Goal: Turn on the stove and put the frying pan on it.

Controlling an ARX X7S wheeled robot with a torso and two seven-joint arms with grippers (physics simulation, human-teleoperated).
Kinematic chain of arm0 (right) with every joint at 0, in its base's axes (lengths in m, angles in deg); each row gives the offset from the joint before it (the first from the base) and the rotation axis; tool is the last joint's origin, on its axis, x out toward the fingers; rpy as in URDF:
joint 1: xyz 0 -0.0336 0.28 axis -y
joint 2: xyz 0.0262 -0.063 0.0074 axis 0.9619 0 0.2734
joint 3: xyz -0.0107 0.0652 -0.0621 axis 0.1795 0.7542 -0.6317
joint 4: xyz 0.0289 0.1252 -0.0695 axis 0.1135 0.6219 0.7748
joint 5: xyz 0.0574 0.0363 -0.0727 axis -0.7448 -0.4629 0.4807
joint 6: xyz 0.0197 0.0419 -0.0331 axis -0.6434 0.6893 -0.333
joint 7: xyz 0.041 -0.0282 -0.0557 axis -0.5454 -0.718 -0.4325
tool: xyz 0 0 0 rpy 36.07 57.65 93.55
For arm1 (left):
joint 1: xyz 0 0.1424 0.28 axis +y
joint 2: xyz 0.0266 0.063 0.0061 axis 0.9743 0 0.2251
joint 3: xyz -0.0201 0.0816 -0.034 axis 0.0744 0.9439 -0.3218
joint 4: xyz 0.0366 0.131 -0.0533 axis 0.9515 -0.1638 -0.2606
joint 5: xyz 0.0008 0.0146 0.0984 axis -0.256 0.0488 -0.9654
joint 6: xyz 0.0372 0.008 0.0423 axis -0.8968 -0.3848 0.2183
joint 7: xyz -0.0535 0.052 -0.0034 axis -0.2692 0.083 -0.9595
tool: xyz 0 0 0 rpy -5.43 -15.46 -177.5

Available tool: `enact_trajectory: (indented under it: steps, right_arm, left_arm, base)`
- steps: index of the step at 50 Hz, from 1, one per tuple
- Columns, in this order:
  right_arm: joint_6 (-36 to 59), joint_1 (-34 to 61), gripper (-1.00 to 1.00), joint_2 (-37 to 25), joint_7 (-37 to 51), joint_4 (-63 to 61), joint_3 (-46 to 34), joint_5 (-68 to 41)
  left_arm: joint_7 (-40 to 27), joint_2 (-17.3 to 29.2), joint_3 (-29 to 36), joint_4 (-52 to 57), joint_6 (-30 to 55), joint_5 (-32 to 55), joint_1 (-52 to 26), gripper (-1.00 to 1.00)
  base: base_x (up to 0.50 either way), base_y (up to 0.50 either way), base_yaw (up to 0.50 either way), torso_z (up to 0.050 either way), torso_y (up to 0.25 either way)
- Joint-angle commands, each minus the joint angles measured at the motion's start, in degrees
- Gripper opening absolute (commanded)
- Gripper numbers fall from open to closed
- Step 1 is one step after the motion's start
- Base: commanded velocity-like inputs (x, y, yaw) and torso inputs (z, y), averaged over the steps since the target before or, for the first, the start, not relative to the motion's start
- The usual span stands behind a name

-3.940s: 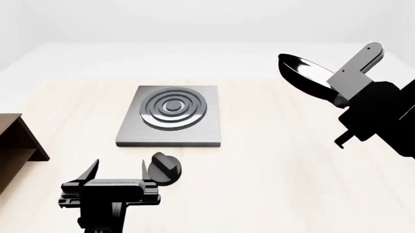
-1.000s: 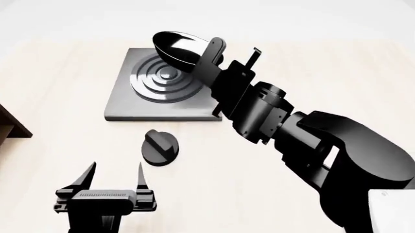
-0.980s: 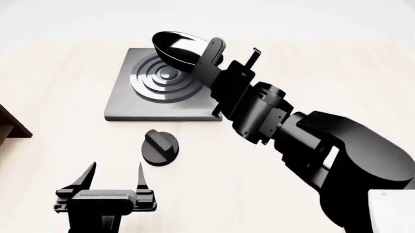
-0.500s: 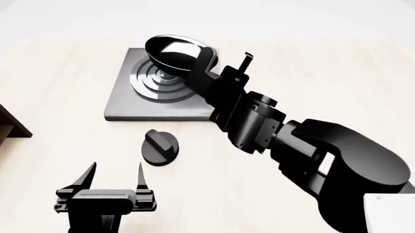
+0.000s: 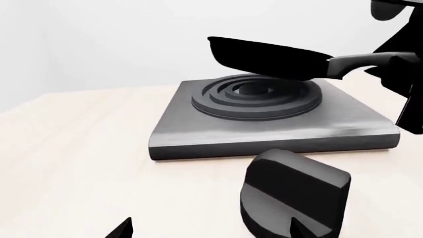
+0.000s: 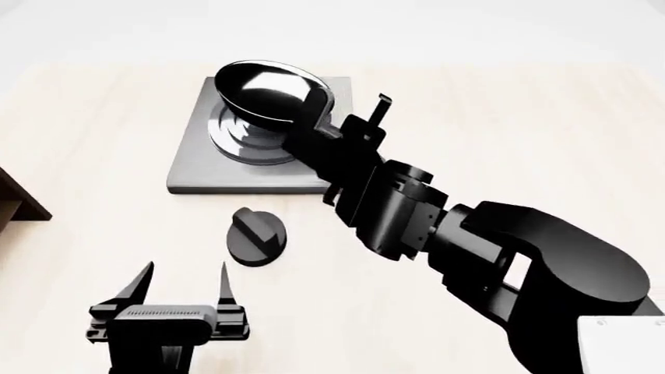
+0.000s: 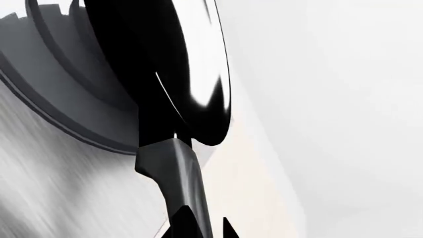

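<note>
The stove (image 6: 198, 167) is a grey slab with dark rings on the pale table. Its round black knob (image 6: 258, 236) lies apart, in front of it. My right gripper (image 6: 335, 139) is shut on the long handle of the frying pan (image 6: 268, 92) and holds the pan just above the rings, slightly tilted. In the left wrist view the pan (image 5: 264, 57) hovers over the stove (image 5: 264, 131) with a gap, and the knob (image 5: 294, 193) is close. My left gripper (image 6: 184, 274) is open and empty, nearer than the knob. The right wrist view shows the pan (image 7: 198, 59), its handle (image 7: 172, 168) and my gripper (image 7: 206, 225).
A dark brown wooden shelf (image 6: 15, 202) pokes in at the left edge. My right arm (image 6: 488, 249) stretches across the table's right half from the near right. The table (image 6: 519, 101) is light wood with a white wall behind.
My right arm has carried the pan left and lower, from the stove's right rear to over the rings, still tilted. The left gripper and the knob have not moved in the last second.
</note>
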Motion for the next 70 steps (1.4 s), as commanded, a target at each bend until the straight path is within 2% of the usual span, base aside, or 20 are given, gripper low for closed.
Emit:
enact_trajectory:
  steps: [1, 18, 19, 24, 42, 50, 70]
  right_arm:
    - [-0.4, -0.2, -1.00, 1.4, 0.4, -0.3, 3.1, 6.8]
    - [-0.5, -3.9, -1.00, 1.4, -2.6, 3.7, 3.2, 6.4]
    - [-0.7, -4.0, 1.00, 1.4, -2.8, 3.6, 3.2, 6.6]
    - [-3.2, -3.9, 1.00, 1.4, -5.7, 3.4, 3.3, 4.4]
    - [-2.7, -3.0, 1.00, 1.4, -7.8, 3.5, 3.4, 1.6]
    - [-4.2, -0.2, 1.00, 1.4, -16.4, 4.5, 3.7, -17.3]
    - [-8.5, 3.4, 1.00, 1.4, -18.4, 6.7, 3.4, -25.3]
  left_arm:
    - [1.5, -0.8, -1.4, -0.2, -0.2, -0.7, 0.2, 1.00]
    - [1.3, -0.3, -2.6, -0.5, -0.6, 0.3, 0.3, 1.00]
    - [1.2, -0.3, -2.6, -0.6, -0.6, 0.3, 0.3, 1.00]
    - [1.1, -0.3, -2.5, -0.7, -0.7, 0.3, 0.4, 1.00]
    - [0.9, -0.3, -2.2, -1.1, -1.0, 0.2, 0.3, 1.00]
    - [0.8, -0.1, -2.2, -0.8, -0.9, 0.4, 0.4, 1.00]
    - [0.4, 0.0, -2.0, -0.7, -0.4, 0.5, 0.1, 1.00]
  base:
    - [0.00, 0.00, 0.00, 0.000, 0.000]
    - [0.00, 0.00, 0.00, 0.001, 0.001]
    - [0.00, 0.00, 0.00, 0.000, 0.000]
    - [0.00, 0.00, 0.00, 0.000, 0.000]
    - [0.00, 0.00, 0.00, 0.000, 0.000]
    - [0.00, 0.00, 0.00, 0.000, 0.000]
    - [0.00, 0.00, 0.00, 0.000, 0.000]
